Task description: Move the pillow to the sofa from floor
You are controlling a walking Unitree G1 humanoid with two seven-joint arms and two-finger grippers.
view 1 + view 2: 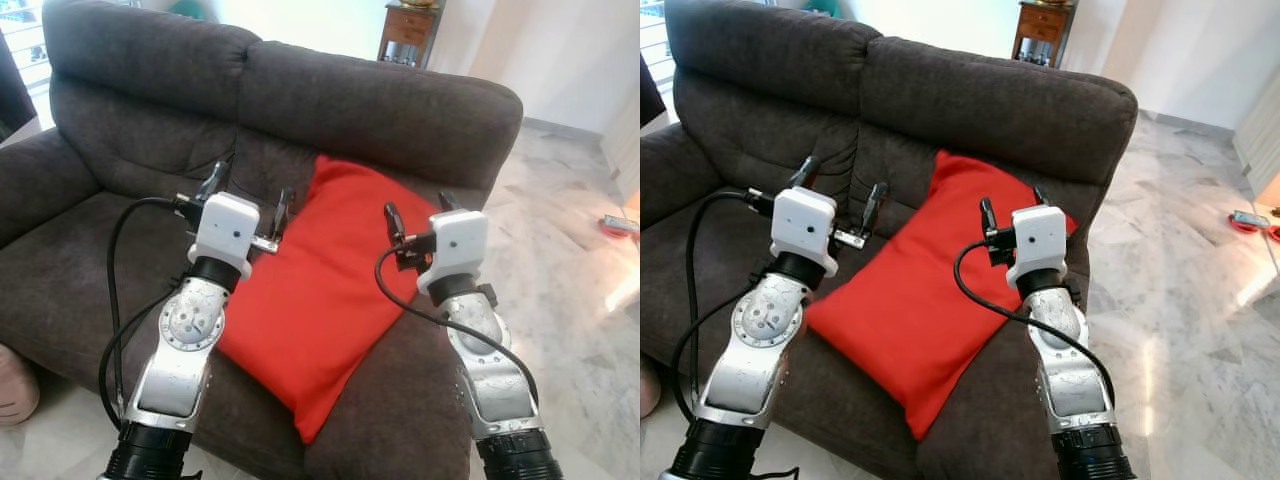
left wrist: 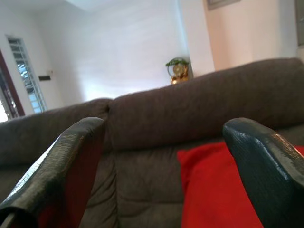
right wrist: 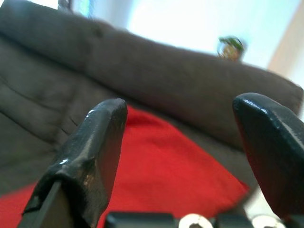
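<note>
**A:** Where is the pillow (image 1: 325,300) sitting?

**B:** It is lying on the seat of the dark grey sofa (image 1: 380,110), in the middle of the frame. Its upper corner is leaning against the backrest, and its lower corner is hanging over the seat's front edge near the bottom centre.

**A:** And what are the grippers doing?

**B:** The left gripper (image 1: 248,198) is hovering at centre left, over the pillow's left edge, with its two black fingers spread apart and nothing between them. The right gripper (image 1: 418,212) is hovering at centre right, over the pillow's right side, fingers likewise parted and holding nothing. In the wrist views, red fabric is showing in the gap between each pair of fingers (image 2: 61,166).

**A:** What else is showing?

**B:** A wooden cabinet (image 1: 408,30) is standing at the upper edge behind the sofa, and pale marble floor (image 1: 570,260) is running down the right side.
</note>
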